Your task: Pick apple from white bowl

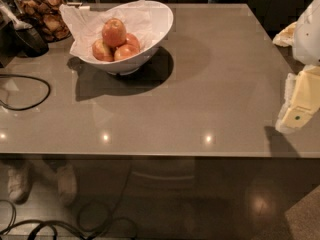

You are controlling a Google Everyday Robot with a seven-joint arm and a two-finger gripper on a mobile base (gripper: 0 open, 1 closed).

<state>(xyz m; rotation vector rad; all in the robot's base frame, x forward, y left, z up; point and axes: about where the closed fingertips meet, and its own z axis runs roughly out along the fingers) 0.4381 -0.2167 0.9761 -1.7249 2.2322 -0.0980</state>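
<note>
The white bowl (159, 21), lined with crumpled white paper, stands on the grey table at the back left. Several apples lie in it. The apple (114, 31), red-orange and the largest, rests on top of three smaller ones (125, 51). My gripper (294, 118), white and pale yellow, hangs over the table's right edge near the front. It is far to the right of the bowl and touches nothing in it. Part of the arm (307, 31) shows above it at the frame's right edge.
A glass jar of brown snacks (46, 11) stands at the back left corner beside a dark object (29, 40). A black cable (30, 96) loops on the table's left side. Below the table's front edge (150, 156), a person's shoes (20, 181) and cables (60, 226) show on the floor.
</note>
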